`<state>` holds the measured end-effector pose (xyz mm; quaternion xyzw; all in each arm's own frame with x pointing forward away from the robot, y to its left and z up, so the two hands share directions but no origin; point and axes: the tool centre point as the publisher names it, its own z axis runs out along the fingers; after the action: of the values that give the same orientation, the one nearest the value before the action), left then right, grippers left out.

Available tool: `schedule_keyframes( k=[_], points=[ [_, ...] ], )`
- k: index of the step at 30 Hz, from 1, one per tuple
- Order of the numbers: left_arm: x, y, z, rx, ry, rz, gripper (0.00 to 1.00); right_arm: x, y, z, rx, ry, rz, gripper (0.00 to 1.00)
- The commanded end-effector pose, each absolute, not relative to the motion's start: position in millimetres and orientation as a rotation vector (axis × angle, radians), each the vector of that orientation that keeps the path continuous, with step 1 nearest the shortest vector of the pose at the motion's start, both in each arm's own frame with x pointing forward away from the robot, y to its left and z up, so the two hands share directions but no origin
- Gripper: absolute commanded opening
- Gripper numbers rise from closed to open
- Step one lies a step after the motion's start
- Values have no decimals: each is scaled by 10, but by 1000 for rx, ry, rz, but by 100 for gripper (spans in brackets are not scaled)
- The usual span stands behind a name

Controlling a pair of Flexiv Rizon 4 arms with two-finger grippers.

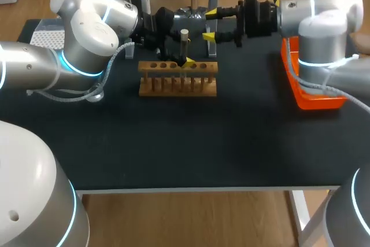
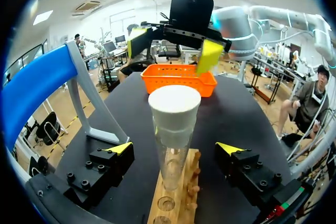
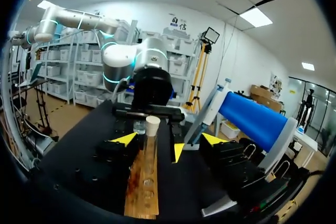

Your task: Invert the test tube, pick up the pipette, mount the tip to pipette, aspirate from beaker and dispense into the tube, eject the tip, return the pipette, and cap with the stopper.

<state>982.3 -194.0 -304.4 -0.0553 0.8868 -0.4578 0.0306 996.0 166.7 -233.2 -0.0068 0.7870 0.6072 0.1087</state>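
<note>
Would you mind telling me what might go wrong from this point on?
The left gripper is open with the test tube between its fingers; a sideways drift could tip the tube or drag the rack. The right gripper, also open, faces it just beyond the tube, so the two could collide. The stopper sits tall on the tube and may not be fully seated.

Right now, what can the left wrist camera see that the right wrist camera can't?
Only the left wrist view shows the orange basket, on the table beyond the test tube. Only the right wrist view shows the pipette, up at the blue stand. Both views show the test tube standing in the wooden rack with the stopper in its top, and both show the blue stand off to one side.
</note>
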Motion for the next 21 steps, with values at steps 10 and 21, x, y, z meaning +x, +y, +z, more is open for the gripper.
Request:
schedule_keyframes(
  k=[10, 21],
  points=[
    [9821, -1927, -3050, -174, 2737, -1404, 100, 9906, 1660, -2304, -4, 2331, 1752, 100],
    [9758, -1693, -3003, -254, 2694, -1369, 100, 9906, 1660, -2304, -4, 2331, 1752, 100]
  ],
)
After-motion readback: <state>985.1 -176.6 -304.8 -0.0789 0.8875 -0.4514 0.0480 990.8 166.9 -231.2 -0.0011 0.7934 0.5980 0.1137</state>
